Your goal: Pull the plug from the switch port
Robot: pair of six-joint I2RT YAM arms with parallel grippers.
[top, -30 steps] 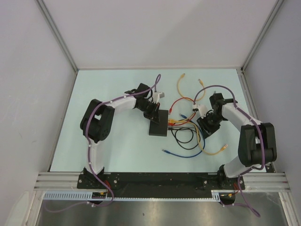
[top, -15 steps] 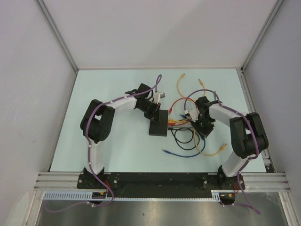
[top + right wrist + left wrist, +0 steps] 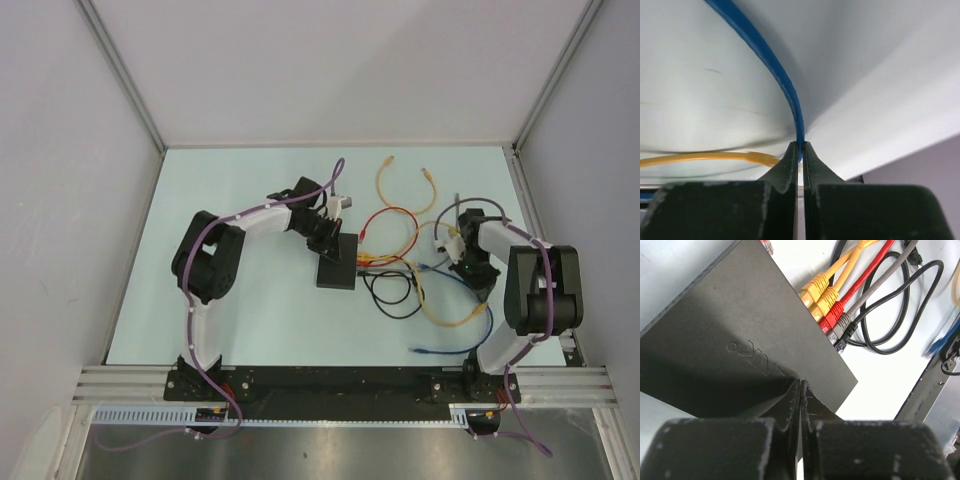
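The switch [image 3: 337,268] is a flat black box in mid-table. My left gripper [image 3: 325,243] rests on its top, shut with nothing in it; in the left wrist view its tips [image 3: 800,384] meet over the switch [image 3: 740,340]. Two yellow plugs [image 3: 815,290], a red [image 3: 832,315], a grey [image 3: 842,325] and a black one [image 3: 845,337] sit in its ports. My right gripper [image 3: 468,268] is well right of the switch, shut on the blue cable [image 3: 765,60] at its tips [image 3: 800,146]. The blue cable's end [image 3: 428,266] lies apart from the switch.
Loose cables lie right of the switch: a red loop [image 3: 395,215], a black loop [image 3: 390,295], a yellow cable [image 3: 450,315], two orange pieces [image 3: 385,180] at the back. The blue cable's free end [image 3: 420,350] is near the front edge. Walls close in the table.
My right gripper has shut on the blue cable and moved right, away from the switch, dragging the cable; its free end slid right and nearer. The left arm has not moved.
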